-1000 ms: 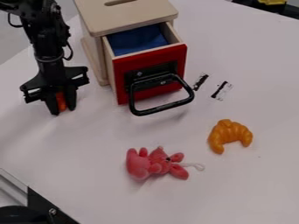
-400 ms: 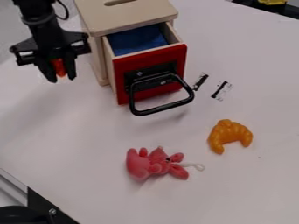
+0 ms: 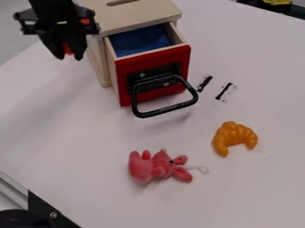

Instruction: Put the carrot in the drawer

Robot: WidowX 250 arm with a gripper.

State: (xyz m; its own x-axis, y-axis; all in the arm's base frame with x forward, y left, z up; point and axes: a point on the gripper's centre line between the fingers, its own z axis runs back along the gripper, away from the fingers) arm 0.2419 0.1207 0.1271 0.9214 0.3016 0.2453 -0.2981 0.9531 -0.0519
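Observation:
At the upper left my gripper (image 3: 69, 55) is up in the air, left of the wooden cabinet and level with its top part. It is shut on the orange carrot (image 3: 68, 49), of which a small piece shows between the black fingers; the rest is hidden. The drawer (image 3: 122, 73) with a red front and black handle stands pulled out of the cabinet, its blue-lined inside visible from above.
The wooden cabinet (image 3: 134, 18) stands at the top centre, beside the gripper. A pink plush toy (image 3: 156, 167) lies at the lower middle, a yellow croissant (image 3: 233, 137) to the right. Black-and-white tags lie right of the drawer.
The gripper has risen from near the table, up the view and slightly right, carrying the carrot. The drawer, plush toy and croissant have not moved.

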